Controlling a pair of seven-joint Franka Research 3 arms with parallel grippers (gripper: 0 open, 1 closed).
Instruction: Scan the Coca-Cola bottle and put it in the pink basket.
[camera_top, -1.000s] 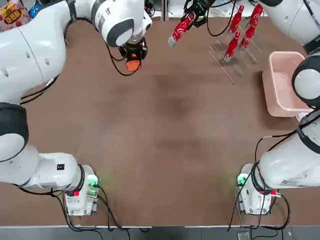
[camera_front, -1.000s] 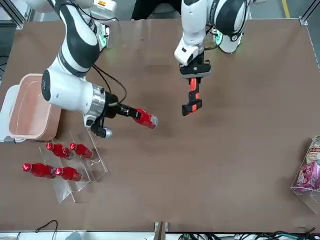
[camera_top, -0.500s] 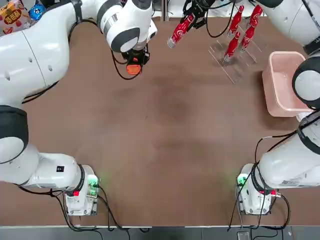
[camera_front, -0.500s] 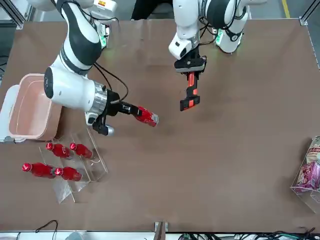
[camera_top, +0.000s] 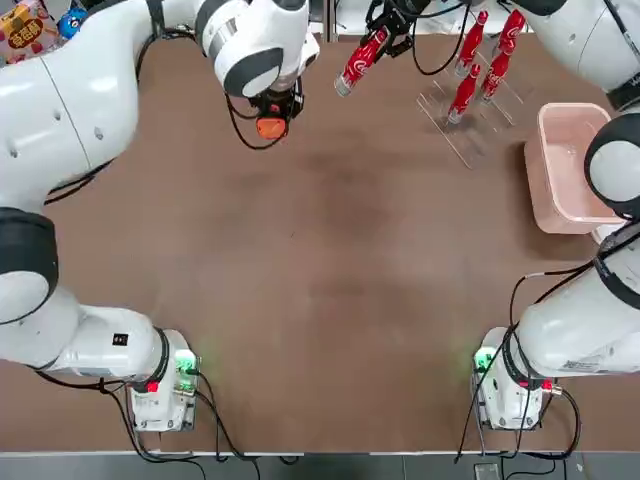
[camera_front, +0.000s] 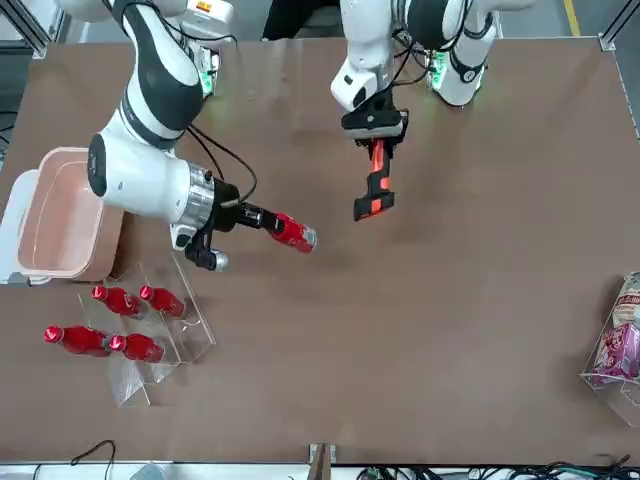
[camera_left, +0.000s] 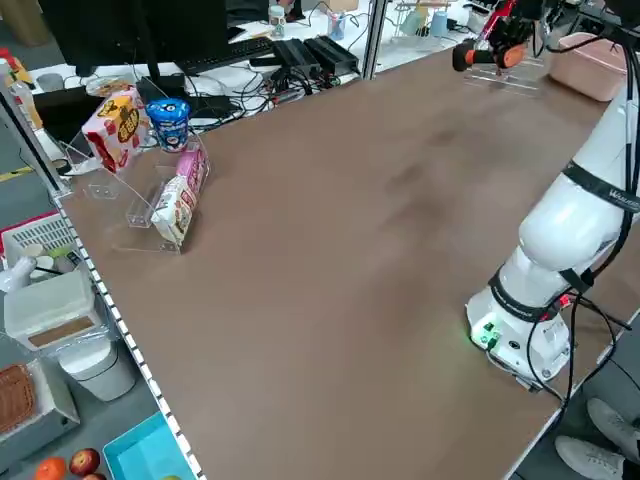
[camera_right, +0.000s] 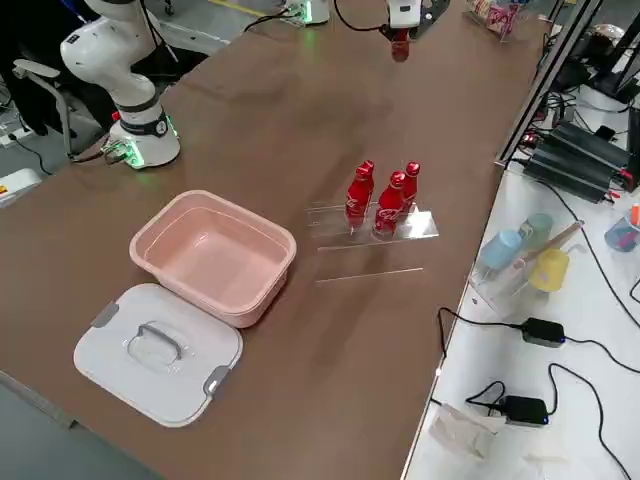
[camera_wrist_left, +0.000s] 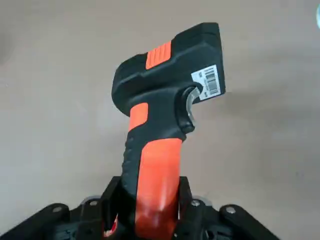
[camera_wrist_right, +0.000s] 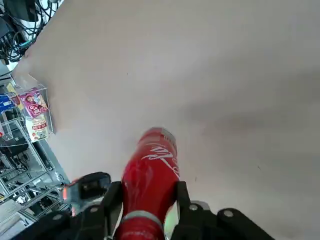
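The Coca-Cola bottle is gripped in the right gripper's closed fingers above the table, while the left gripper, clamped on 1 barcode scanner, has just shifted slightly (probably aiming), so scanning seems next.

Five red bottles, one pink basket, one white lid, one scanner, two robot arms
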